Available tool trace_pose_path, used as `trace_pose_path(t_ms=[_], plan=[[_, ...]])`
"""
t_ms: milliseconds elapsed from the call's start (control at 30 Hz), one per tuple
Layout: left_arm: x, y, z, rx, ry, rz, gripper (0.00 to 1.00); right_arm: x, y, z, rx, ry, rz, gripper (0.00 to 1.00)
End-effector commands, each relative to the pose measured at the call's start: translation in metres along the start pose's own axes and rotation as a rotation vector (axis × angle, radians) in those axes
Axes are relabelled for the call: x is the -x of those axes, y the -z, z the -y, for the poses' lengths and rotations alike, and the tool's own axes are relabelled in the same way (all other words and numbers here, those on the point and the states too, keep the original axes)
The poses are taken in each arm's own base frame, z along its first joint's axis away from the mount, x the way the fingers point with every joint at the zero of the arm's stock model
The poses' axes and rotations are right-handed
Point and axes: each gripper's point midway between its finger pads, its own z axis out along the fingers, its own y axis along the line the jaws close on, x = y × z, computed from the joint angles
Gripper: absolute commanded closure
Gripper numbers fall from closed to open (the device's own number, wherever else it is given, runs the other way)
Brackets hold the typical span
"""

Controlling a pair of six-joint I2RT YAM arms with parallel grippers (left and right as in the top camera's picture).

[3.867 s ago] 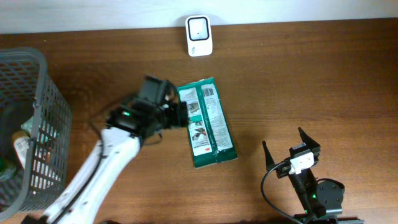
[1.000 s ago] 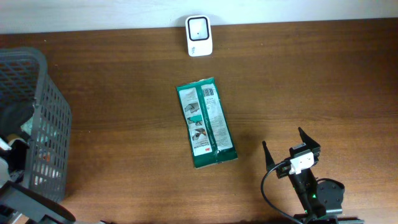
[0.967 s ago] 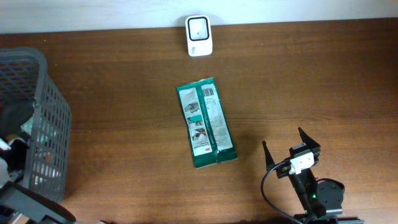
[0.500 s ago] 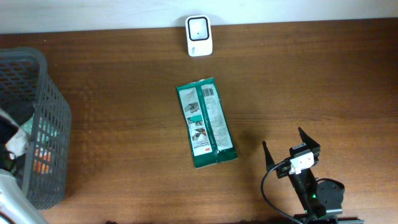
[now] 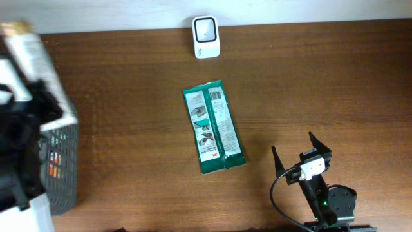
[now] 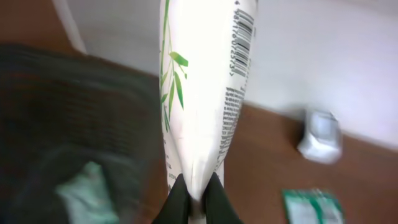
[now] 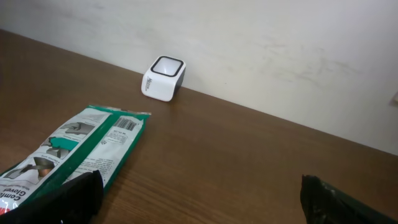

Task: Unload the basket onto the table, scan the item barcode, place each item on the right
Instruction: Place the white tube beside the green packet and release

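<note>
White pouch (image 6: 205,81) is what I'm scanning, up at 10 o'clock over the basket (image 5: 61,167), with the left gripper (image 6: 198,193) pinched tight on its crimped end. Carry step, I'd say. Next I need to set it down on the table beside the green pack. Right gripper (image 5: 294,149) sits spread wide at 5 o'clock.
</note>
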Motion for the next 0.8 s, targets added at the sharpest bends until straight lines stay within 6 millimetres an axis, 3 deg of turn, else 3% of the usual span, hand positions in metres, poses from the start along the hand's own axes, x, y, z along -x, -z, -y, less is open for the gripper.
trace_pose_path(t_ms=[0,167,367,567,767], plan=[[-0.042,-0.032,0.055,-0.169,-0.077,-0.200,1.00,-0.001,0.000,-0.001,0.002,-0.004,-0.001,0.02],[-0.122,-0.073,0.121,-0.315,-0.160,-0.520,1.00,-0.001,0.000,-0.001,0.002,-0.004,-0.001,0.02],[-0.196,-0.107,0.157,-0.329,-0.144,-0.727,1.00,-0.001,0.000,-0.001,0.002,-0.004,-0.001,0.02],[-0.267,-0.130,0.163,-0.253,0.003,-0.807,1.00,-0.001,0.000,-0.001,0.002,-0.004,-0.001,0.02],[-0.320,-0.142,0.158,-0.198,0.146,-0.824,1.00,-0.001,0.000,-0.001,0.002,-0.004,-0.001,0.02]])
